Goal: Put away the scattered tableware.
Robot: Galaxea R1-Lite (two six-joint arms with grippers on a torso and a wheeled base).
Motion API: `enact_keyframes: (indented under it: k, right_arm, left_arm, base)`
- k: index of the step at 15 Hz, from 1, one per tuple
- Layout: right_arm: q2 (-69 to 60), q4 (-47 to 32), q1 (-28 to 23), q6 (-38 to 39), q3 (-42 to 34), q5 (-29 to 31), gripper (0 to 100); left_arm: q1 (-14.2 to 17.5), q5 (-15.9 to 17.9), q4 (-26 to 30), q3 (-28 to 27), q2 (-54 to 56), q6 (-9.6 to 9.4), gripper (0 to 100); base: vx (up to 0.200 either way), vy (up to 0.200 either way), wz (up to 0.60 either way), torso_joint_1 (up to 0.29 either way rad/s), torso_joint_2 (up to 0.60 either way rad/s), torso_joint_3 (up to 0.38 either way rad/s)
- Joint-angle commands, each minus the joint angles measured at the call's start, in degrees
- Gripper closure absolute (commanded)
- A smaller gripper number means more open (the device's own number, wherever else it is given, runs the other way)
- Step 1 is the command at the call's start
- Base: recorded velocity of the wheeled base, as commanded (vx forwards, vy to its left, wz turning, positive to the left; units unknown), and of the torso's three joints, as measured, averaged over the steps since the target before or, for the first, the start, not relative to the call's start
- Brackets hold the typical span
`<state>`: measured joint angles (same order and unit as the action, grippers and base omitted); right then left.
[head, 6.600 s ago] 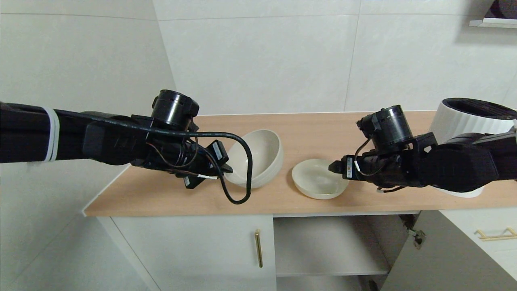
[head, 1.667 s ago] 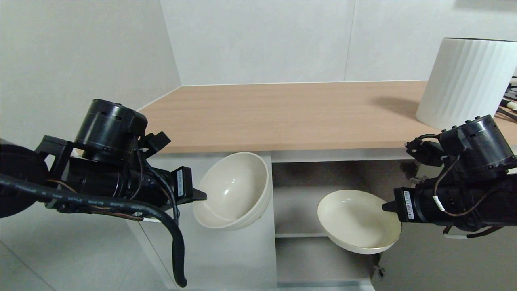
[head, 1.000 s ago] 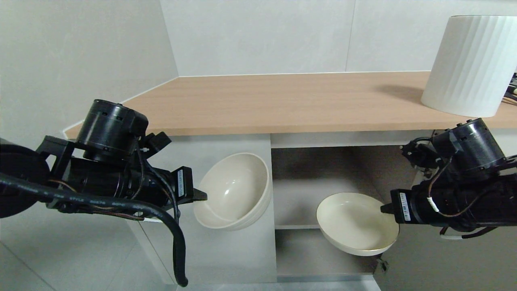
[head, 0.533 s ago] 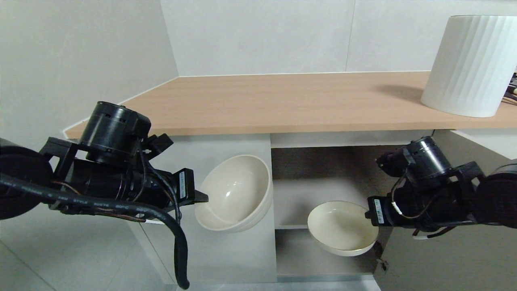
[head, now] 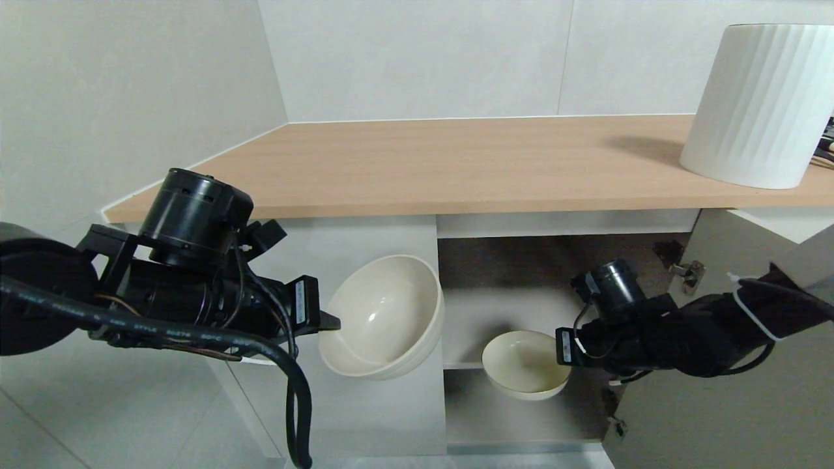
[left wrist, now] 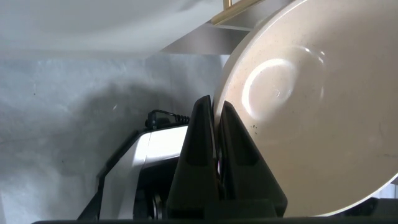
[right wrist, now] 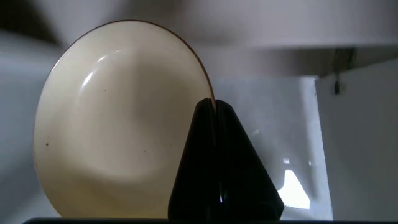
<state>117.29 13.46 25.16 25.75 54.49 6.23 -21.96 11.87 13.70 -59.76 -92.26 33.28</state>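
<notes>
A deep cream bowl point(head: 383, 320), mouth tilted sideways, was pinched by the left gripper point(head: 330, 320), and a shallow cream bowl point(head: 521, 362), seemingly mouth-up, by the right gripper point(head: 561, 346).

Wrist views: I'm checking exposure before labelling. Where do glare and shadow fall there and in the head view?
Left wrist view: a ring-shaped highlight sits inside the large bowl. Right wrist view: a soft streak of glare on the small bowl. Head view: the white container throws a shadow on the countertop; the open cabinet is dim inside.
</notes>
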Motion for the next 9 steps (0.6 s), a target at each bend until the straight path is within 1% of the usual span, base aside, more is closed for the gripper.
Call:
enact_keyframes:
  k: [1, 2, 3, 4, 7, 9]
  right_arm:
    - [7.61, 5.79, -1.61, 0.97, 0.18, 2.56, 100]
    - [8.4, 7.46, -1.78, 1.41, 0.18, 3.17, 100]
    - [10.86, 12.47, -2.75, 2.55, 0.26, 5.55, 100]
    - [12.0, 14.93, -3.36, 2.55, 0.35, 6.6, 100]
    - [14.64, 16.6, -4.24, 2.73, 2.29, 7.48, 100]
    - [17.36, 16.69, -4.51, 3.17, 4.83, 10.65, 100]
  left_arm:
    - [-0.11, -0.01, 0.01, -0.01, -0.2, 0.03, 100]
    - [-0.11, -0.01, 0.01, -0.01, -0.2, 0.03, 100]
    - [-0.11, -0.01, 0.01, -0.01, -0.2, 0.12, 100]
    - [-0.19, -0.01, 0.01, -0.01, -0.2, 0.03, 100]
    - [-0.19, -0.01, 0.01, -0.01, -0.47, 0.03, 100]
    - [-0.19, -0.01, 0.01, -0.01, -0.47, 0.12, 100]
  base:
    - [0.0, 0.0, 0.0, 0.0, 0.0, 0.0]
    - [0.0, 0.0, 0.0, 0.0, 0.0, 0.0]
    - [0.0, 0.0, 0.0, 0.0, 0.0, 0.0]
    - [0.0, 0.0, 0.0, 0.0, 0.0, 0.0]
    - [0.0, 0.0, 0.0, 0.0, 0.0, 0.0]
    - [0.0, 0.0, 0.0, 0.0, 0.0, 0.0]
